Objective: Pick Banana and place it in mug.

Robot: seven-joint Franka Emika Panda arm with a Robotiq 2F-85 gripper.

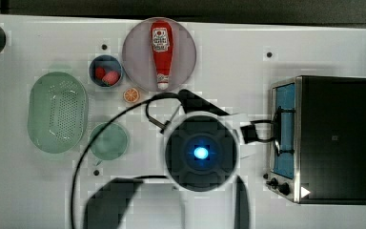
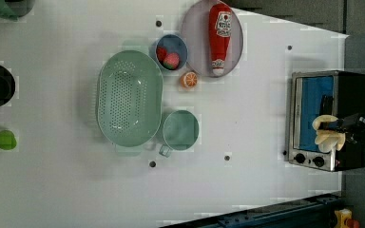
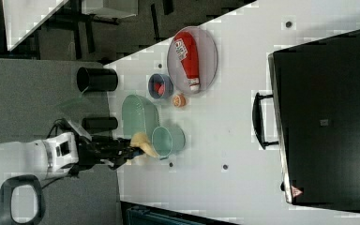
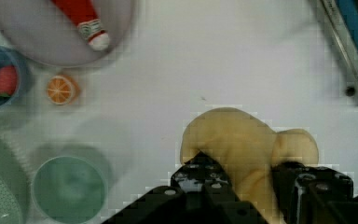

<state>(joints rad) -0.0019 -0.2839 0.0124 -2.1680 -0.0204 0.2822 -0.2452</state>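
Note:
A pale yellow banana (image 4: pixel 242 140) sits between the black fingers of my gripper (image 4: pixel 242 173), which is shut on it and held above the white table. The banana (image 2: pixel 324 136) and gripper (image 2: pixel 336 127) appear in front of the toaster oven in the left view. In the right view the banana (image 3: pixel 143 142) hangs from the gripper (image 3: pixel 130 152), just off the rim of the mug (image 3: pixel 168 140). The teal mug (image 1: pixel 108 141) stands upright and empty beside the green colander (image 1: pixel 57 112). In the top view my arm's round wrist (image 1: pixel 201 152) is to the right of the mug and hides the banana.
A grey plate (image 1: pixel 186 52) carries a ketchup bottle (image 1: pixel 162 52). A blue bowl (image 1: pixel 106 71) with red fruit and an orange slice (image 1: pixel 131 95) lie near it. A toaster oven (image 1: pixel 324 138) stands at the top view's right. A black cup (image 3: pixel 96 79) and a green fruit (image 2: pixel 4 140) stand apart.

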